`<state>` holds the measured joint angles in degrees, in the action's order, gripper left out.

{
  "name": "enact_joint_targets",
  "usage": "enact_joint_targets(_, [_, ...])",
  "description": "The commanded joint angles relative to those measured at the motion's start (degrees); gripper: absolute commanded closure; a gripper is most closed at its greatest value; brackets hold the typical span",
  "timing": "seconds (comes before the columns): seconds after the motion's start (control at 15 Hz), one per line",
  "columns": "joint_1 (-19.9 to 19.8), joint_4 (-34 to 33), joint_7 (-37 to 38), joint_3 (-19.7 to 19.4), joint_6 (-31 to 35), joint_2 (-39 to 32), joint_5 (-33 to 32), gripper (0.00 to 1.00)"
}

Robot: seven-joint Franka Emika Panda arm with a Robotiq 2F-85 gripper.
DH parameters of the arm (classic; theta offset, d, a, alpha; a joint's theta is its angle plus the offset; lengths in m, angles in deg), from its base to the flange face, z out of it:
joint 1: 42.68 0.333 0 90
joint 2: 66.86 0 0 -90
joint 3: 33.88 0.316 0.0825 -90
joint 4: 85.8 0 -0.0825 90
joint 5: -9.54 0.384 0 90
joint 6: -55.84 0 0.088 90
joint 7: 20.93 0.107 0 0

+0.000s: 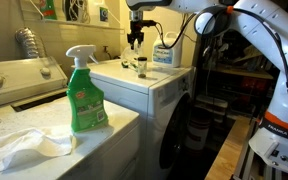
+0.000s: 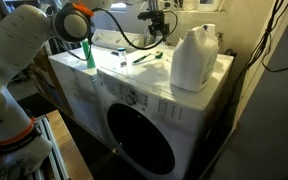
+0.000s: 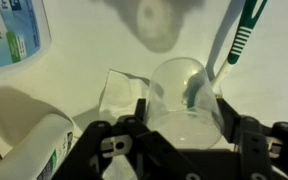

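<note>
My gripper (image 3: 181, 125) hangs over the top of a white washing machine (image 2: 184, 100), seen in both exterior views (image 1: 134, 42) (image 2: 156, 25). In the wrist view its two fingers press the sides of a clear plastic cup (image 3: 184, 95), which it holds above the machine. A green and white brush (image 3: 239, 35) lies on the machine top below, its head seen through the cup. It also shows in an exterior view (image 2: 144, 57). A folded white paper (image 3: 119, 95) lies beside it.
A white detergent jug with a blue label (image 2: 194, 58) (image 1: 165, 53) (image 3: 14, 35) stands on the machine near the gripper. A green spray bottle (image 1: 84, 95) (image 2: 88, 52) and a white cloth (image 1: 24, 148) sit on the neighbouring machine. Small items (image 1: 141, 66) stand below the gripper.
</note>
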<state>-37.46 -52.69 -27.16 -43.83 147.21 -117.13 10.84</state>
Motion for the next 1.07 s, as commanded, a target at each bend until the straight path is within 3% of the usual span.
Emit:
enact_joint_targets(0.0, [-0.4, 3.0, 4.9, -0.5, -1.5, 1.0, 0.6, 0.56])
enact_joint_targets(0.93, [-1.0, 20.3, 7.4, 0.1, 2.5, 5.7, 3.4, 0.56])
enact_joint_targets(1.0, [-0.9, 21.6, 7.1, 0.1, 2.6, 6.3, 3.3, 0.50])
